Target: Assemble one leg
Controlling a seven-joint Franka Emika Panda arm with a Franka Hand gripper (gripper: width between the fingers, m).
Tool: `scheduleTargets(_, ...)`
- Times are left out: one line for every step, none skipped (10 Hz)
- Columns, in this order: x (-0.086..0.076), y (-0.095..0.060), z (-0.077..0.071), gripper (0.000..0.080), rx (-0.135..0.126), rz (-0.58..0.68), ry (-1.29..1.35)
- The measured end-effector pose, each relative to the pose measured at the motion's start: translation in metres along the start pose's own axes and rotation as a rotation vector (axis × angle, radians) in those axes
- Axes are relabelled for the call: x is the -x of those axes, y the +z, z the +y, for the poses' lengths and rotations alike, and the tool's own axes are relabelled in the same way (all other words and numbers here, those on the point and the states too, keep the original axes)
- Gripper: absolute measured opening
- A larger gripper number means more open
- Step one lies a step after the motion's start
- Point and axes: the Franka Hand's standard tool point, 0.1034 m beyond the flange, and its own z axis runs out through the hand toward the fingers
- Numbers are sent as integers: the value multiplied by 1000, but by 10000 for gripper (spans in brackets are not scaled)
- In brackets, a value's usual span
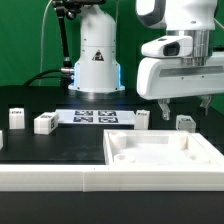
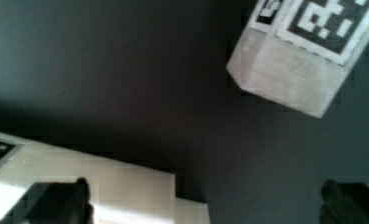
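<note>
1. In the exterior view the gripper (image 1: 185, 103) hangs over the black table (image 1: 60, 145) on that view's right. Its two fingers are spread wide and released, with nothing between them.
2. Below the fingers in that view lies the leg (image 1: 185, 122), a small white post with a dark tag on its face. It is on its side on the table just behind the tray (image 1: 160, 152) and is not touching the fingers.
3. Only the exterior view shows the other posts. A second leg (image 1: 143, 119) stands near the tray's back rim, toward that view's left of the gripper. A third leg (image 1: 44, 123) and a fourth leg (image 1: 16, 119) are well apart at the far left, one upright and one on its side.
4. Only that view shows the marker board (image 1: 95, 117). It lies flat between the third leg and the second leg, in front of the robot base (image 1: 95, 55). A long white bar (image 1: 50, 178) runs along the near edge.
5. The wrist view shows the fingertips (image 2: 56, 205) as two dark stubs at opposite sides of the picture. Dark table and a white piece's corner show between them, so the grip is open there too.
6. The wrist view gives a close, blurred look at one leg (image 2: 287, 55), whose tag shows as black and white squares. It lies off to one side of the gap, not between the fingers. Which of the posts it is cannot be told.
7. The wrist view also catches a white piece (image 2: 83, 170) with a tag at its edge, near one fingertip. Whether it is the board or the tray cannot be told.
</note>
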Motion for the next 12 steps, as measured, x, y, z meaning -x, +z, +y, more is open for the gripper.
scheduleTargets(0, 0, -1, 649, -7, -1, 73)
scheduleTargets(0, 0, -4, 649, -14, 0, 149)
scheduleTargets(2, 2, -11, 649, -22, 4, 249)
scheduleTargets(3, 4, -17, 649, -28, 3, 293)
scheduleTargets(4, 4, -21, 649, -35, 0, 346)
scheduleTargets(3, 4, -20, 649, -35, 1, 347)
scheduleTargets(4, 4, -20, 649, -33, -6, 335)
scheduleTargets(4, 5, -20, 649, -34, -2, 330)
scheduleTargets(6, 7, -20, 649, -30, -23, 314)
scheduleTargets(11, 7, -16, 649, -19, -111, 288)
scheduleTargets(9, 7, -16, 649, -20, -154, 285)
scheduleTargets(11, 7, -14, 649, -19, -238, 267)
